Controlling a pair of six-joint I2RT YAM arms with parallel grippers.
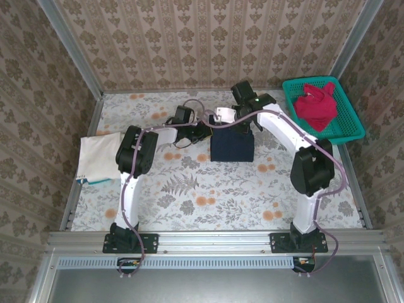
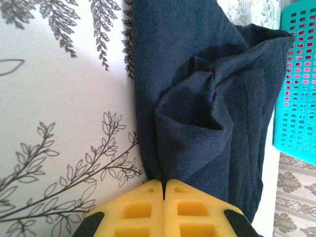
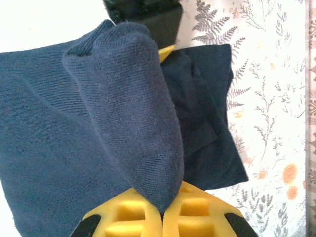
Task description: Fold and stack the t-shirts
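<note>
right end effector point(image 3: 163, 213) clamped | pinching navy t-shirt point(image 3: 123, 108) fold | floral table point(image 3: 276, 98)

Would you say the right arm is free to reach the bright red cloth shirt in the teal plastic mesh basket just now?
Probably not yet: its jaws are shut on a fold of the dark navy cloth shirt. The red shirt lies uncovered in the basket beside that arm.

- One t-shirt point(image 1: 100, 158) lies at the left edge of the counter point(image 1: 208, 189).
- A second t-shirt point(image 1: 231, 146) lies in the middle, with the left gripper point(image 2: 164, 190) at its left edge and the right gripper point(image 3: 163, 210) at its far edge.
- A third t-shirt point(image 1: 317, 104) lies in the basket point(image 1: 346, 136) at the far right corner.
</note>
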